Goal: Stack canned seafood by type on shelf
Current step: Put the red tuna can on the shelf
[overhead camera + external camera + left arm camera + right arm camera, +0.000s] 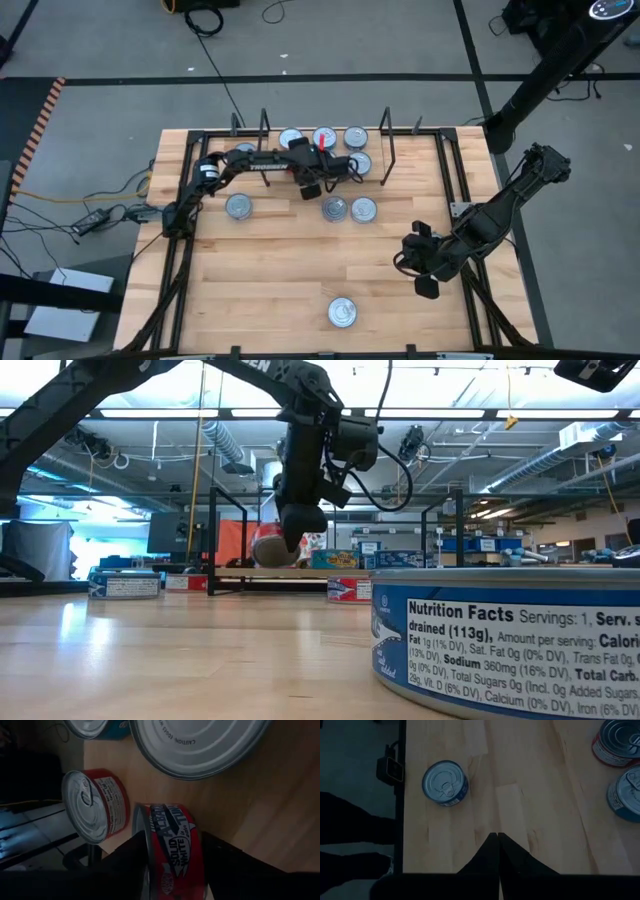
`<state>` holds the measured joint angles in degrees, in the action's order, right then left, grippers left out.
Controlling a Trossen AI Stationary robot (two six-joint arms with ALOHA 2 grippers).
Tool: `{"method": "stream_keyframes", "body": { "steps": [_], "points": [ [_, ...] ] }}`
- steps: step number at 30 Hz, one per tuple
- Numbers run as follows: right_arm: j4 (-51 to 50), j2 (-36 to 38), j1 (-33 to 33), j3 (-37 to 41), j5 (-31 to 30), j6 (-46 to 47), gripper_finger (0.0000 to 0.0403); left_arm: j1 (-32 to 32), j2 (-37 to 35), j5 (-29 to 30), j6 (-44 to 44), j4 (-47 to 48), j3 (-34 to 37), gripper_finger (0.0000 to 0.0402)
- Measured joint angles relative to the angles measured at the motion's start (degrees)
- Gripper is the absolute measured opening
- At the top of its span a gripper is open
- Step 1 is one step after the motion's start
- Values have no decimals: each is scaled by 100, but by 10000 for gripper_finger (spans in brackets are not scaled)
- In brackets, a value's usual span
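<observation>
My left gripper reaches over the shelf at the table's far middle, shut on a red-labelled tin that also shows in the low view above the shelf board. Silver-lidded tins stand on the shelf: one, a red one and others. Another red tin stands close beside the held one. More tins rest on their bases on the table. My right gripper hovers shut at the right, holding nothing. My left gripper pinches the red tin between its two fingers, one finger against the lid face and the other on the opposite flat face. The fingers slant down from the table's left. The tin stands on edge, label outward, resting on the shelf board.
A blue tin stands alone near the table's front edge, large in the low view and to the upper left of my right gripper's shut fingers in its wrist view. Upright black wire frames flank the shelf. Open wood lies in the table's middle.
</observation>
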<state>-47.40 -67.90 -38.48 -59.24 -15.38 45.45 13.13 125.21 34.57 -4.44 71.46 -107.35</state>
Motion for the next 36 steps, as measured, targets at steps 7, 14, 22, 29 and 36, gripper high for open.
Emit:
{"method": "stream_keyframes", "body": {
  "steps": [7, 14, 22, 29, 36],
  "points": [
    [0, 0, 0, 0, 0, 2, 2, 22, 0, -371, 133, -83, -7, 180],
    [0, -2, 0, 0, 0, 4, 2, 20, 0, -549, 126, -85, -4, 194],
    [0, -2, 0, 0, 0, 4, 2, 44, 11, -718, 120, -87, 2, 242],
    [0, -2, 7, 0, 0, 9, 2, 143, 11, -673, 121, -90, 2, 272],
    [0, -2, 7, 0, 2, 111, 2, 312, 13, -618, 151, -92, 2, 276]
  ]
}}
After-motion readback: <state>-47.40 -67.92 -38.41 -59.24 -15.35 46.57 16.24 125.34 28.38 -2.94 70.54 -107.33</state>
